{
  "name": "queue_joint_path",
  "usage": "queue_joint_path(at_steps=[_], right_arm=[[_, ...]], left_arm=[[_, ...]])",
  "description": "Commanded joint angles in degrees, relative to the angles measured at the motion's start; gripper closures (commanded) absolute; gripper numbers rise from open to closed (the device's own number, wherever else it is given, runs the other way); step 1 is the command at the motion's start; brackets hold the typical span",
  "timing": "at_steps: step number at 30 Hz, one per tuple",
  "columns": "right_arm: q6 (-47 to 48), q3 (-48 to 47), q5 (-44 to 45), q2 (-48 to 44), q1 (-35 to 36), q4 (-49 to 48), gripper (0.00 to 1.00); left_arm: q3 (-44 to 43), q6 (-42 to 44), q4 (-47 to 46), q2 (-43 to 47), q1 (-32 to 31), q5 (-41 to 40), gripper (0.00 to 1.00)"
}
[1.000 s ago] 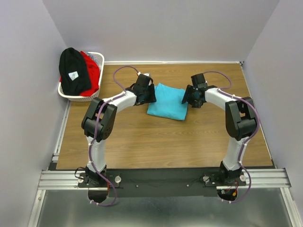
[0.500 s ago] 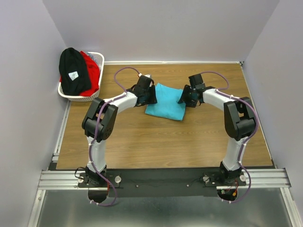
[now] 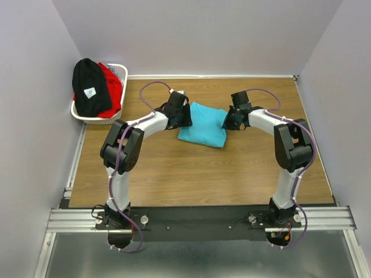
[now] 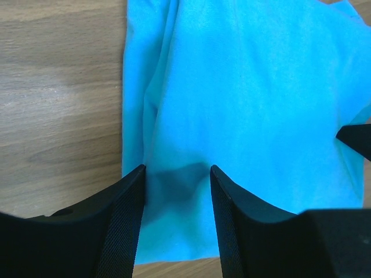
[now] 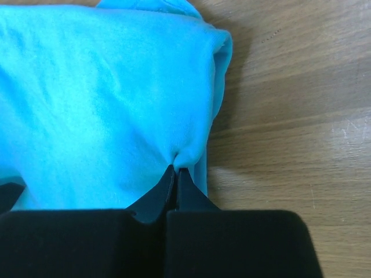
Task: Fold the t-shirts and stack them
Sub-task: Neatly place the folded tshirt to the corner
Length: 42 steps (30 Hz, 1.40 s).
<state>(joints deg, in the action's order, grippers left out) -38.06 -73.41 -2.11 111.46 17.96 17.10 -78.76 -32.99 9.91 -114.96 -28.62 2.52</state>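
1. Shirts not yet folded, the black shirt [image 3: 90,87] and the red shirt [image 3: 113,90], sit in the basket [image 3: 87,119] at the far left corner of the table [image 3: 174,174]. They are well apart from both arms, with the left arm nearer.
2. The left gripper [image 4: 177,169] is partly open over the left edge of the turquoise shirt [image 4: 249,98], one finger on each side of a strip of cloth, gripping nothing.
3. The turquoise shirt lies folded at the table's far middle, directly between the two grippers. Its longer side seems to run from far to near.
4. The right gripper [image 5: 175,169] is clenched on a small pinch of the shirt's right edge.
5. Bare wood stretches toward the near and right edges, which looks like ample room for a fold or a drag. The left gripper probably does not need to close first.
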Motion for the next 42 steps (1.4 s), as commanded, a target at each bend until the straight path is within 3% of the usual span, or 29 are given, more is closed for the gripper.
queue_joint_path(at_steps=[1, 10, 20, 33, 42], right_arm=[[-1.6, 1.8, 3.4, -0.4, 0.4, -0.8, 0.99], [-4.7, 5.3, 11.4, -3.7, 0.2, -0.1, 1.00], [-6.8, 6.5, 14.1, -4.2, -2.0, 1.7, 0.99], [-14.3, 10.8, 24.3, -8.7, -14.6, 14.5, 1.00], [-16.4, 18.2, 25.7, -17.0, -28.9, 21.6, 1.00]], left_arm=[[-2.5, 0.6, 2.1, 3.9, -0.4, -1.8, 0.45], [-3.8, 1.4, 4.6, 8.6, -0.2, -3.7, 0.45], [-4.0, 2.6, 6.1, 11.9, -0.2, -3.4, 0.45], [-3.5, 3.2, 6.2, 14.1, -0.2, -0.3, 0.45], [-3.4, 3.5, 6.3, 15.6, -0.5, 1.9, 0.45]])
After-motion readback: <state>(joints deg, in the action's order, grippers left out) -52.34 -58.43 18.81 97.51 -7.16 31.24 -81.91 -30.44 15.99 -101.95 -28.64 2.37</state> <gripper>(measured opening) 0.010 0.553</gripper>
